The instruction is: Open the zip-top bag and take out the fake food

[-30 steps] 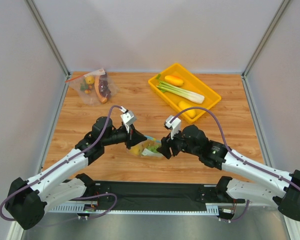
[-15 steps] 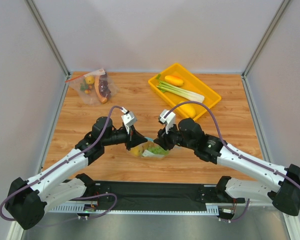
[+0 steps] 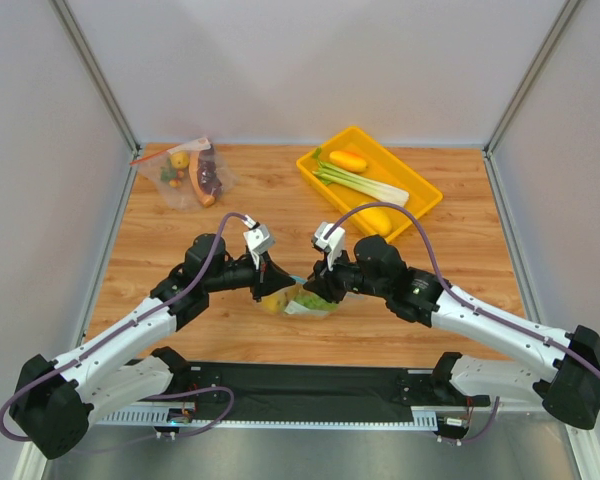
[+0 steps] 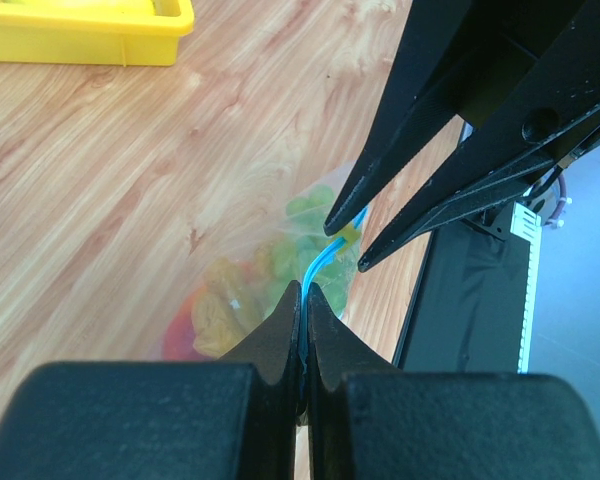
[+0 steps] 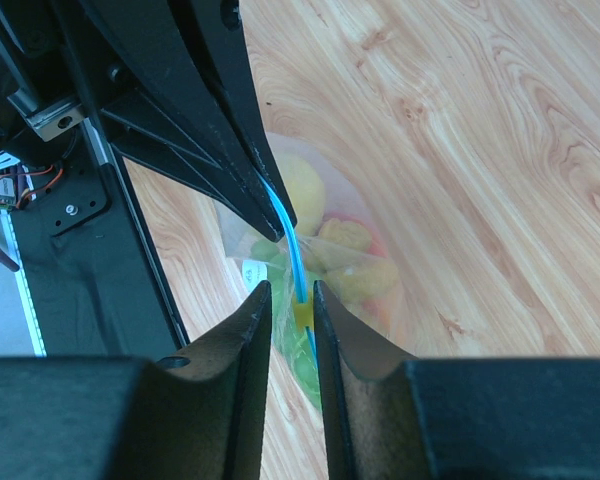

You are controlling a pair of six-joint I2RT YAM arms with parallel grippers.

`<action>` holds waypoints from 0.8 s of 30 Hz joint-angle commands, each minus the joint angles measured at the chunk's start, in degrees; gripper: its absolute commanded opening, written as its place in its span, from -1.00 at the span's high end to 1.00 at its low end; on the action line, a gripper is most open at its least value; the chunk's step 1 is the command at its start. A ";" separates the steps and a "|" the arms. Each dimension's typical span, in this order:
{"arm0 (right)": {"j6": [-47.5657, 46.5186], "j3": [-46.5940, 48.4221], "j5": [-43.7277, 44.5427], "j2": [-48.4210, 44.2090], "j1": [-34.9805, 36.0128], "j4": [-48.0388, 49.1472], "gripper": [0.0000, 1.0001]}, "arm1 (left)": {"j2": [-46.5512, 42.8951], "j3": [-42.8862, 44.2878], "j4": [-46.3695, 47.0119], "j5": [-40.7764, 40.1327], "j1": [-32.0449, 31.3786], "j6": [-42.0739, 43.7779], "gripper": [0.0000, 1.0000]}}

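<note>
- Wood-grain tabletop w/ white walls round it; a yellow plastic tray sat at the far right, well apart from the action.
- Small clear crinkly plastic zip-top bag sat near the front middle of the table, btwn the two arms, its light-blue zip strip uppermost.
- Fake food, i.e. small plastic toy produce (leafy green, round yellow, lumpy orange), was all inside the bag; none out yet.
- Step, as I judged it: holding one end of the zip strip while the right jaws close on its yellow slider. That's the opening stage, early in the task.
- Left gripper: jaws pressed tight together, pinching one end of the blue strip.
- Right gripper: jaws narrow but w/ a visible gap, one either side of the strip. Couldn't tell if the pads touched it; no firm pinch showed.
- Next move prob. called for the right jaws to nip the yellow slider, then draw it gently along the strip while the left held the end, so the seal would open w/o the bag slipping or tearing.
</note>
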 commanded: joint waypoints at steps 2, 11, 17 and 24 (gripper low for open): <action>-0.96 1.42 -2.01 0.85 -0.19 1.01 0.54 | -0.17 1.40 0.91 0.77 -0.29 1.58 1.00; -1.75 1.25 0.10 1.38 -0.10 0.31 0.53 | -0.08 1.66 0.82 0.86 -0.38 1.66 1.00; -2.02 1.25 0.63 1.73 -0.19 -0.31 0.59 | 0.01 1.66 0.56 0.68 -0.38 1.75 1.00; -2.02 0.98 0.89 2.08 -0.19 -0.84 0.60 | 0.10 1.83 0.56 0.68 -0.47 1.75 1.00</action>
